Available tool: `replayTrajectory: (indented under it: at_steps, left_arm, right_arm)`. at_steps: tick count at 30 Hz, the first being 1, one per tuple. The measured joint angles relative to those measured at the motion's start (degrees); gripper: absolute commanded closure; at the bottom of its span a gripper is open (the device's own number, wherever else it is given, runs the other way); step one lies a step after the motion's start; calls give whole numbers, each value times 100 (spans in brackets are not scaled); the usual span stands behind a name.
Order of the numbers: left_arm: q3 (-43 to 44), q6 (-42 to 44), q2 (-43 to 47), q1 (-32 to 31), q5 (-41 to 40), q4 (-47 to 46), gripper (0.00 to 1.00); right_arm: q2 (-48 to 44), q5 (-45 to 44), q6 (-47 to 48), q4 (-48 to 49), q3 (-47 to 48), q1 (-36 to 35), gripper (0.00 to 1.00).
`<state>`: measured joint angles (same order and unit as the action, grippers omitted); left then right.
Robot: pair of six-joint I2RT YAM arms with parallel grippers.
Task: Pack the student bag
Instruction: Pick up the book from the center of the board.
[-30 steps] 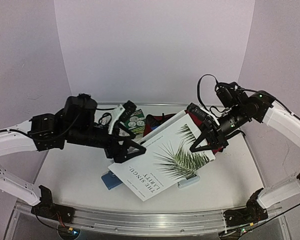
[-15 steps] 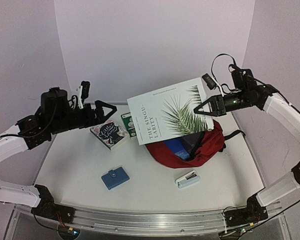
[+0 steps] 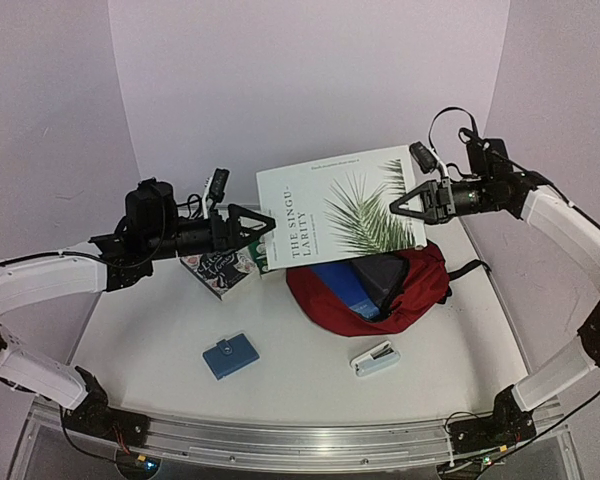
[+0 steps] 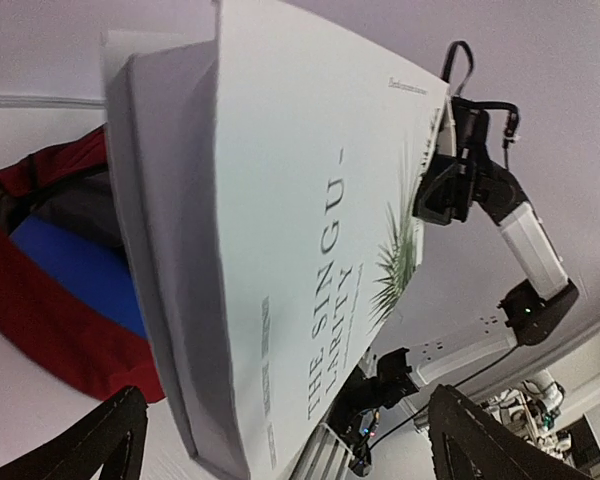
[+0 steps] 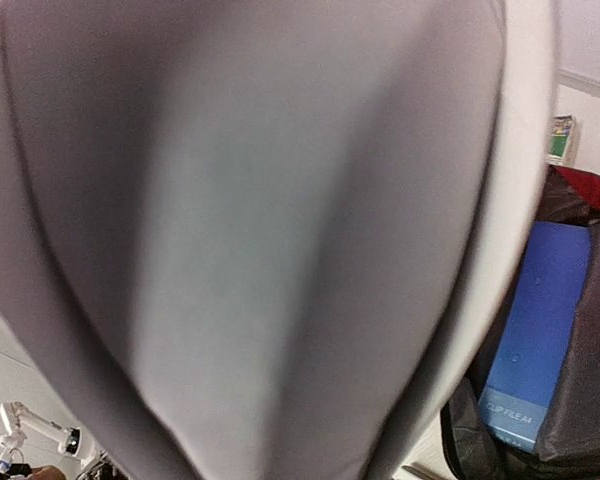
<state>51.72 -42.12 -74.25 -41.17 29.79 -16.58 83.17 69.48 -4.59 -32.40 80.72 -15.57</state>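
Since half a second back: left gripper (image 3: 265, 225) in from the left edge toward table centre, now at the lower left corner of white book (image 3: 340, 210); book barely shifted.

Holds book in the air over student bag (image 3: 380, 298) by its right edge with right gripper (image 3: 398, 208), closed on it.

Left wrist view only: left fingers (image 4: 115, 440) spread wide either side of book's corner, no contact to be seen.

Top view only: bag lying open right of table centre; small dark book (image 3: 217, 268) toward far left; blue wallet (image 3: 229, 356) and stapler (image 3: 376, 357) toward near edge.

Right wrist view only: blurred pale book surface across most of frame, own fingers hidden; blue folder (image 5: 530, 320) inside bag, label "CLIP FILE A4".

Cover text, top and left wrist views: "THE SINGU-LARITY", with palm-leaf print. Small book's title too small to read.
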Motion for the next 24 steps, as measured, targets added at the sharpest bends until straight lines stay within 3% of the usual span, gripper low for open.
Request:
replayTrajectory:
  at_steps: [5,11,13,18,21,24]
  left_arm:
    - [0,-315,-441,6,710,-857,20]
    - [-5,-685,-691,13,1247,-1601,49]
    - [-16,-811,-714,32,1355,-1837,59]
    - [-147,-1006,-727,41,1403,-2169,74]
    - [-239,-1066,-721,43,1283,-2120,76]
    - [-358,-1135,-670,67,1053,-1998,77]
  right_arm:
    - [-4,430,-42,23,-154,0,79]
    - [-5,731,-77,40,-232,0,73]
    - [-4,832,-105,70,-238,0,65]
    - [3,643,-186,157,-243,0,29]
    - [29,88,-245,174,-240,-12,13]
    - [87,-1000,-259,144,-168,-28,7]
